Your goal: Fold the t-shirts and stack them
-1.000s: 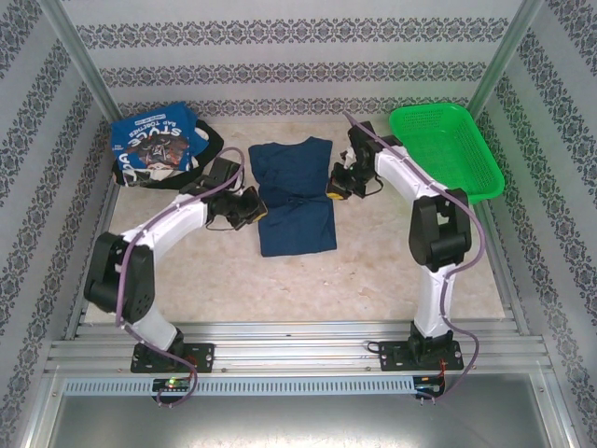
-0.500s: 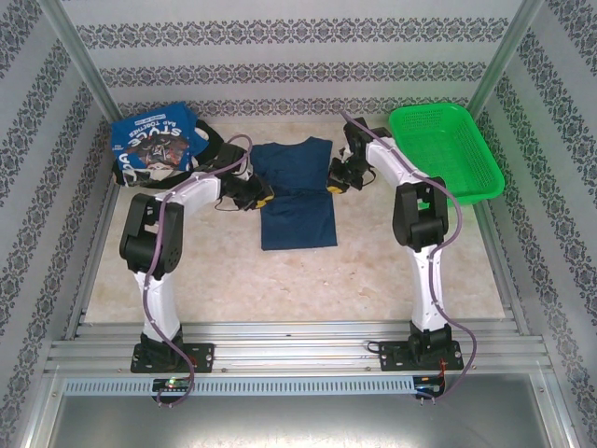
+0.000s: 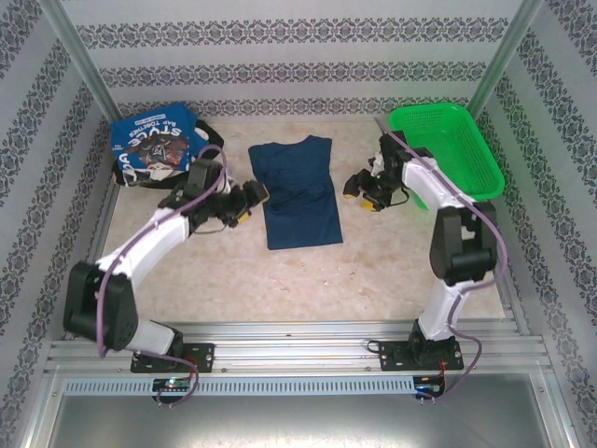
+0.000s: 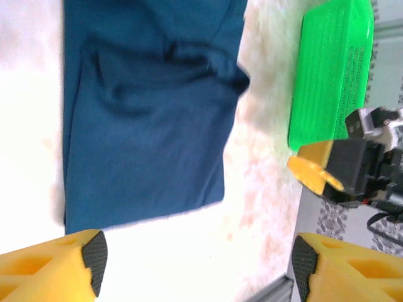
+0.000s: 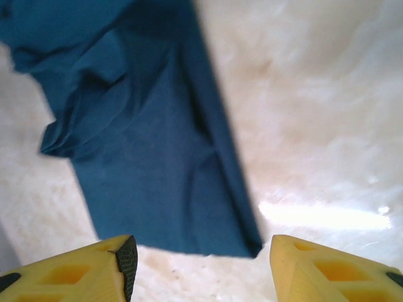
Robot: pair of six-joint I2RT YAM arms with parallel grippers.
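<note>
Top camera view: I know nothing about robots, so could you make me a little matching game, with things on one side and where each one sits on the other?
Things:
1. plain dark blue t-shirt
2. green basket
3. blue t-shirt with white lettering
4. left gripper

Places:
A. far right corner of the table
B. far left corner, bunched up
C. middle, laid flat
D. just left of the plain dark blue t-shirt, jaws open and empty

Pairs: 1-C, 2-A, 3-B, 4-D
</note>
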